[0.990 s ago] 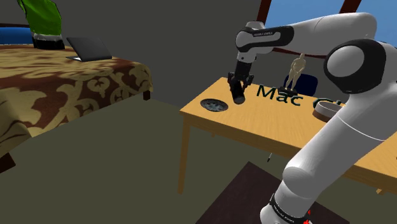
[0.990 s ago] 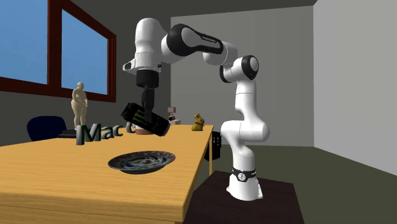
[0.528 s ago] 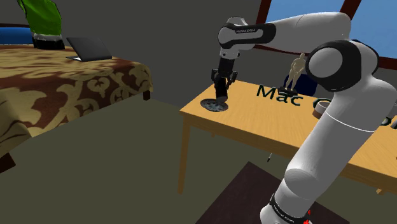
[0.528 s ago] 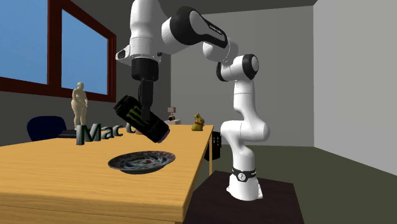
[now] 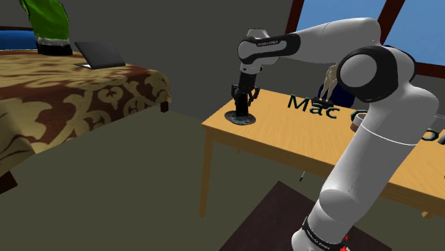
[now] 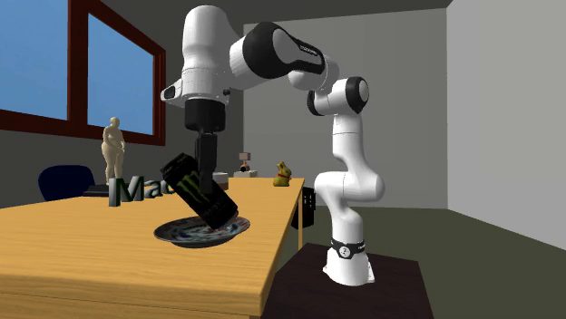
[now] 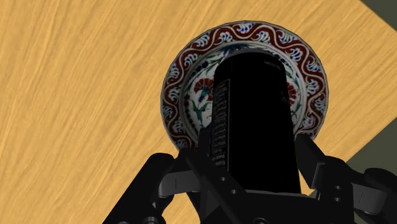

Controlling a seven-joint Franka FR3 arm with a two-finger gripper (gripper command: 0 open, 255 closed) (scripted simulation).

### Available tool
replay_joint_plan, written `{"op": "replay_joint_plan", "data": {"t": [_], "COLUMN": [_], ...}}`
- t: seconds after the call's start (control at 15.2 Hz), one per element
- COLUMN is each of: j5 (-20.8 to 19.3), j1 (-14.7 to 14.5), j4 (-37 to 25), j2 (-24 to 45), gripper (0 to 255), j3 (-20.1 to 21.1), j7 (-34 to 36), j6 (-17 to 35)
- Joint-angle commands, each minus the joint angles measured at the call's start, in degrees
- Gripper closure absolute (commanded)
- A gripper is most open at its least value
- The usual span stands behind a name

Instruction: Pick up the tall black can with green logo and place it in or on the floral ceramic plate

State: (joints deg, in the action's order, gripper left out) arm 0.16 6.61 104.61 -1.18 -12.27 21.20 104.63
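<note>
Pinched fast in the black gripper (image 6: 208, 163) — the tall black can (image 6: 201, 192) with green logo, slanted as grasped, lower end brought down over the floral plate (image 7: 184, 73) near the wooden table (image 6: 82, 258) corner. Contact with the dish impossible to tell — looked poised for release.

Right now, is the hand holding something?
Hand: closed on the can, tilted over the plate.
</note>
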Motion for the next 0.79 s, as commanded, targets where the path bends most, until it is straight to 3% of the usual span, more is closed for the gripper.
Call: {"op": "replay_joint_plan", "data": {"t": [0.0, 0.33, 0.73], "j5": [0.02, 0.12, 0.13], "j1": [0.00, 0.01, 0.00], "j4": [1.53, 4.93, 5.23], "j2": [0.04, 0.44, 0.50], "gripper": [255, 255, 255], "j3": [0.00, -0.04, -0.05], "j7": [-0.02, -0.11, -0.12], "j6": [1.65, 5.44, 5.79]}}
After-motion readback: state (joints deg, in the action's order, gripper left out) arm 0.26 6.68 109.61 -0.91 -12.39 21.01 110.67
